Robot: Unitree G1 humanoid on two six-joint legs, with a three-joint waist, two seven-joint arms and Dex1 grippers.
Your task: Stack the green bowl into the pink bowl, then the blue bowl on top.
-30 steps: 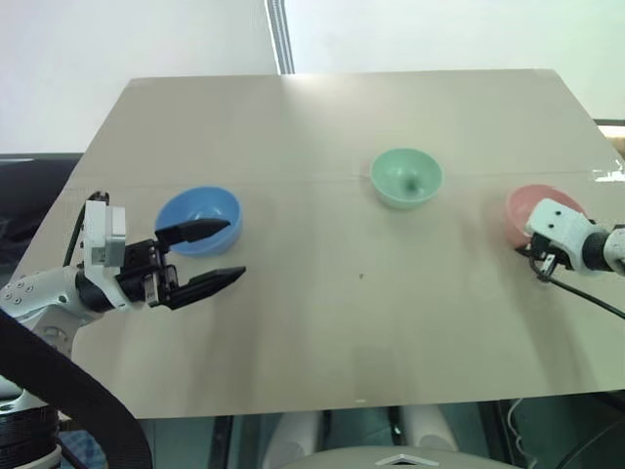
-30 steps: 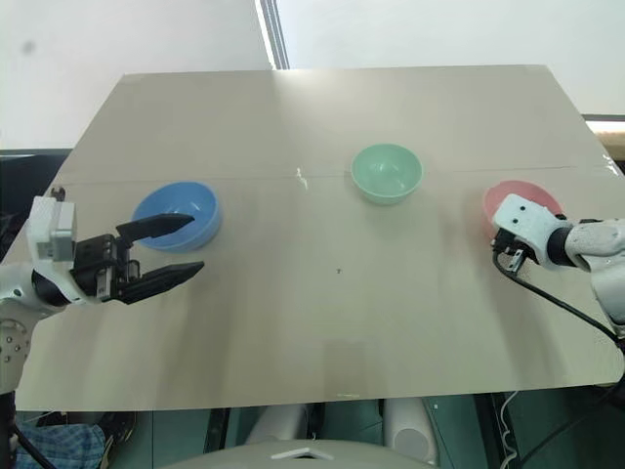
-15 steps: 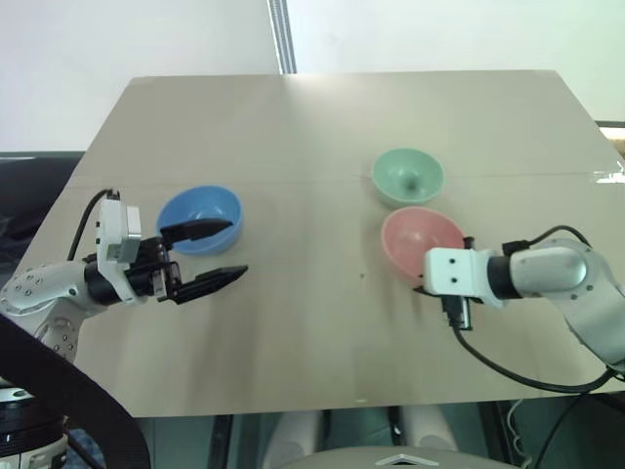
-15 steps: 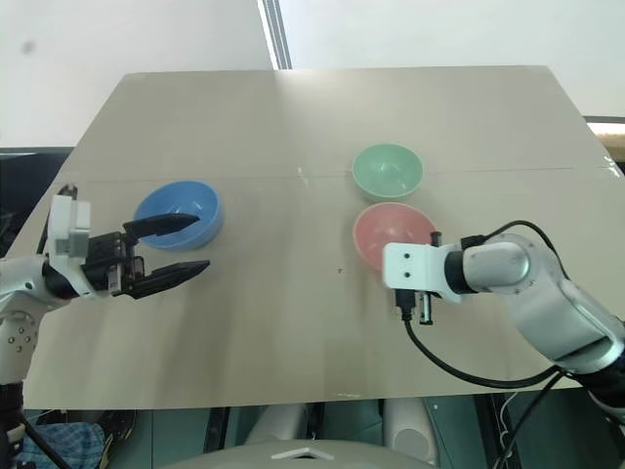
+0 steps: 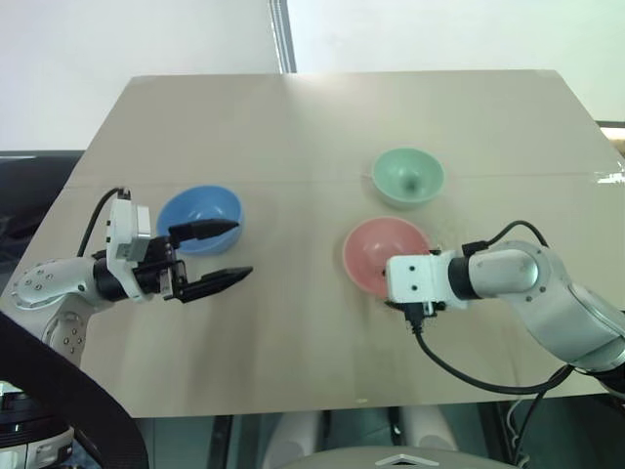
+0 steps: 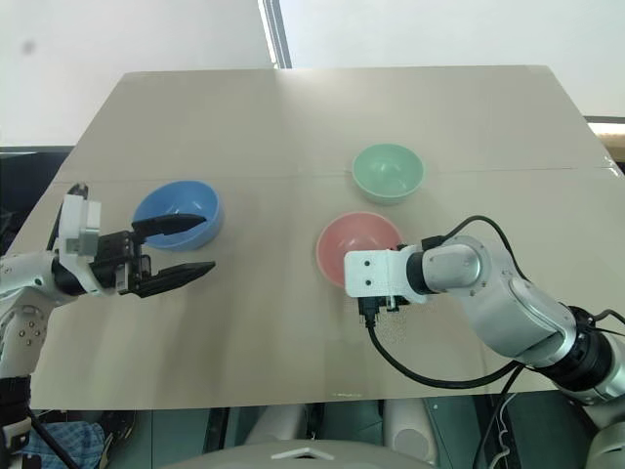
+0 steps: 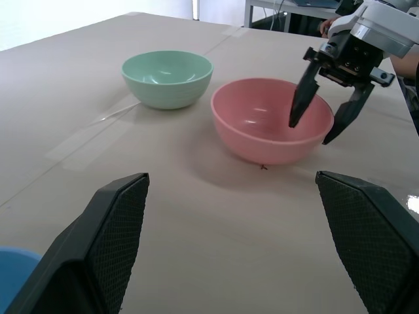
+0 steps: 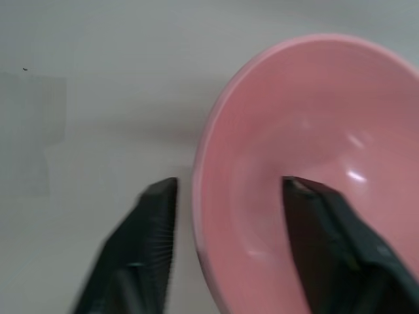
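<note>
While the right pincer (image 7: 324, 108) stands with its fingers apart astride the near rim of the pink bowl (image 5: 383, 254), one finger reaches inside the bowl and the other hangs outside the wall, not clamped. Just beyond that bowl, on the desk (image 5: 322, 127), sits the green bowl (image 5: 407, 177), close but apart. Off to the left, the left pincer (image 5: 217, 254) is spread wide, its upper finger over the blue bowl (image 5: 195, 217), holding nothing.
</note>
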